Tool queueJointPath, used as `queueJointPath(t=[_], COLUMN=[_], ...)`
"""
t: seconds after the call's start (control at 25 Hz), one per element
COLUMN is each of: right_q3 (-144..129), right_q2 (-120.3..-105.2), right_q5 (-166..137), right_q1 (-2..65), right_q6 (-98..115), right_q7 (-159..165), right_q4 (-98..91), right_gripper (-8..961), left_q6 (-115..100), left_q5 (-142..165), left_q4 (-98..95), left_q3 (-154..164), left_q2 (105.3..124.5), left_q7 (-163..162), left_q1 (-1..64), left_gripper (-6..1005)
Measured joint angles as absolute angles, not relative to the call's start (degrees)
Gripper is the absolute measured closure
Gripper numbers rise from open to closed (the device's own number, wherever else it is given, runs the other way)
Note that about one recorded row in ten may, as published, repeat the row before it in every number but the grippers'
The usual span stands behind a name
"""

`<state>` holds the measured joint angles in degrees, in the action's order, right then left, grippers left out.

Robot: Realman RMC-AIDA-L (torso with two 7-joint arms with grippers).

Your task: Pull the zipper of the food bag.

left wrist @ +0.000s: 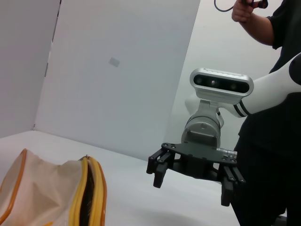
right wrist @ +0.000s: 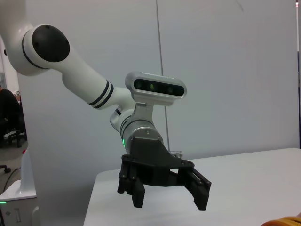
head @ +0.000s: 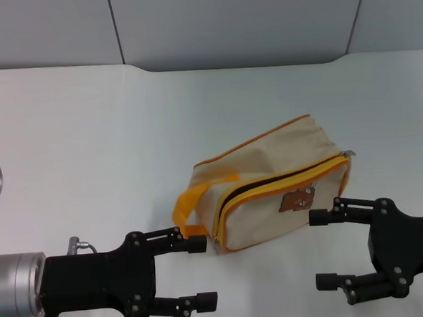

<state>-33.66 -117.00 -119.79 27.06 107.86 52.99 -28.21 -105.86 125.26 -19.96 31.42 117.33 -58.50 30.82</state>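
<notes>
The food bag [head: 270, 173] lies on its side on the white table, bear picture facing me. Its zipper [head: 285, 183] runs as a yellow line along the top edge with a dark gap along it. The small silver pull tab [head: 351, 152] is at the right end, and the yellow loop handle [head: 189, 210] at the left end. My left gripper [head: 202, 272] is open and empty just in front of the handle end. My right gripper [head: 322, 249] is open and empty in front of the bag's right end. The left wrist view shows the bag's end [left wrist: 42, 193], zipper [left wrist: 87, 193] and right gripper [left wrist: 192, 188].
The white table [head: 88, 137] runs back to a grey wall panel. A person in black [left wrist: 270, 108] stands behind the right arm. The right wrist view shows my left gripper [right wrist: 169, 202] and a sliver of the bag's yellow edge [right wrist: 282, 222].
</notes>
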Motion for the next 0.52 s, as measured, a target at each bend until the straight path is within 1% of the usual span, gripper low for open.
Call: queueJointPath(t=[0.52], right_q3=[-33.7], right_q2=[-116.98], right_q5=[-119.7], right_q1=[26.8], right_q6=[107.9], right_q7=[52.9], right_q4=[-28.2], right_gripper=[119], left_q6=[-105.9], left_q5=[125.2], left_q4=[-19.8], left_q3=[31.5], left_q2=[117.33], left_q7=[-58.0], left_q1=[30.8], left_gripper=[167])
